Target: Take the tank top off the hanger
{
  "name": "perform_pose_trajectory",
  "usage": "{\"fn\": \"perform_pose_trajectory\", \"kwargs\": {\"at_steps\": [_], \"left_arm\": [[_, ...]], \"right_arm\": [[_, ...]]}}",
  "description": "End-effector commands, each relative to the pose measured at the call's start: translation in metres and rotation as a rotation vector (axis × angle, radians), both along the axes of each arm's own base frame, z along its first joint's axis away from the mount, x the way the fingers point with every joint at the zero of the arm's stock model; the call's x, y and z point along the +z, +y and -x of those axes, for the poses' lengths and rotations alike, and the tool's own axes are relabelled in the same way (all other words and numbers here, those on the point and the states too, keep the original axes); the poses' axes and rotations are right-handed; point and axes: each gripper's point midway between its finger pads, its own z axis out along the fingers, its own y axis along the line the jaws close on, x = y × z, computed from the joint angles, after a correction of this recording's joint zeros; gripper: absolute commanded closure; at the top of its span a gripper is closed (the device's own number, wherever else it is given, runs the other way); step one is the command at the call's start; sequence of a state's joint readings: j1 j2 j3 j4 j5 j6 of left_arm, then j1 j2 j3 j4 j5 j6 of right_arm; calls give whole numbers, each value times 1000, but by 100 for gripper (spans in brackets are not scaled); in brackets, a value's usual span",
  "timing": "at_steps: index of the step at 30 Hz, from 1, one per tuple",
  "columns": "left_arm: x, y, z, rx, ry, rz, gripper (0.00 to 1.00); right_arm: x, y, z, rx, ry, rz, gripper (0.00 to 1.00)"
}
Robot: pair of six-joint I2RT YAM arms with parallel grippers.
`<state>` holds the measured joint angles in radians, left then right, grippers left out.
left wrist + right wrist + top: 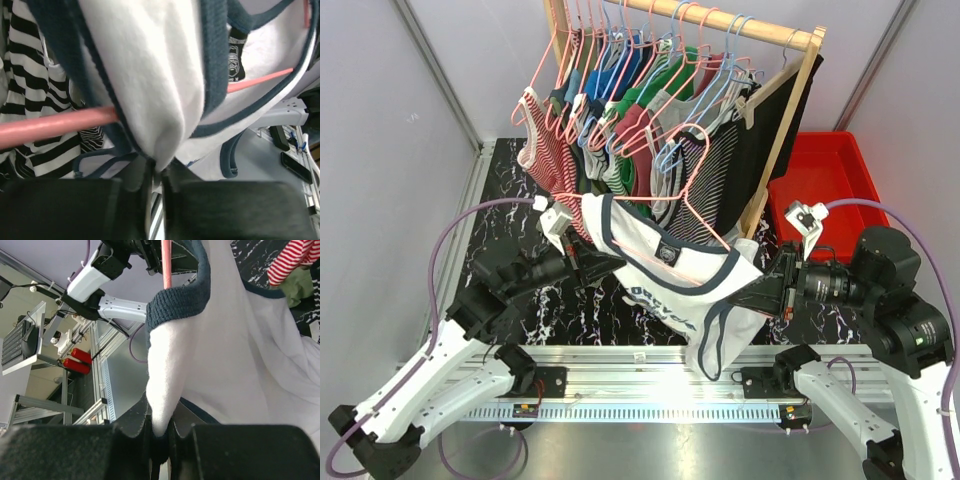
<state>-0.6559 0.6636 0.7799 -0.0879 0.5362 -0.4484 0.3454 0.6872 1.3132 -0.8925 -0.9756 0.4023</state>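
The pink hanger [50,125] has its bar running into the tank top [150,75]. Below the tank top, left end effector [156,172] and right end effector [160,432] appear blurred, cut off by the frame edge.

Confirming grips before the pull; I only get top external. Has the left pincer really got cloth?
Observer: Yes, the left wrist view shows the left pincer closed on a fold of the white tank top.
Operator: Right one?
Observer: The right pincer pinches white cloth just below the navy trim.
Operator: Hanger inside the cloth?
Observer: Yes, the pink hanger bar runs into the cloth beside the left grip.
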Motion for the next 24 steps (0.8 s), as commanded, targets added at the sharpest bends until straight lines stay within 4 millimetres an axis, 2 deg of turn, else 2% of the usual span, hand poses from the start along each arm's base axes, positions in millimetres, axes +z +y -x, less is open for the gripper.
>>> {"fn": "perform_pose_trajectory", "kwargs": {"at_steps": [1,2,4,5,7,8,10,12,13,17,20,24], "left_arm": [[28,4,-7,68,-94,26,100],[32,11,-4,92,-107,36,100],[22,27,-12,200,-86,12,100],[28,40,-7,240,-109,32,100],[22,63,-13,365,-95,18,100],[30,76,-6,401,-119,47,100],[31,100,-5,501,-116,58,100],[31,115,-6,572,-100,62,100],[24,126,-11,640,-76,42,100],[18,157,-17,803,-35,36,100],[27,180,-17,906,-30,71,100],[56,209,-10,1015,-58,150,100]], "right_arm": [[8,-8,-2,-68,-77,24,100],[4,-11,-5,-92,-87,49,100],[-10,-17,-8,-147,-52,100,100],[-15,-20,-7,-164,-49,115,100],[-31,-25,-7,-187,-17,158,100],[-36,-27,-4,-185,-13,163,100],[-44,-28,2,-176,0,168,100],[-45,-27,9,-156,6,158,100],[-43,-25,16,-121,6,142,100],[-31,-22,49,20,-35,72,100],[-27,-24,67,77,-67,49,100],[-23,-25,94,199,-82,10,100]]}}
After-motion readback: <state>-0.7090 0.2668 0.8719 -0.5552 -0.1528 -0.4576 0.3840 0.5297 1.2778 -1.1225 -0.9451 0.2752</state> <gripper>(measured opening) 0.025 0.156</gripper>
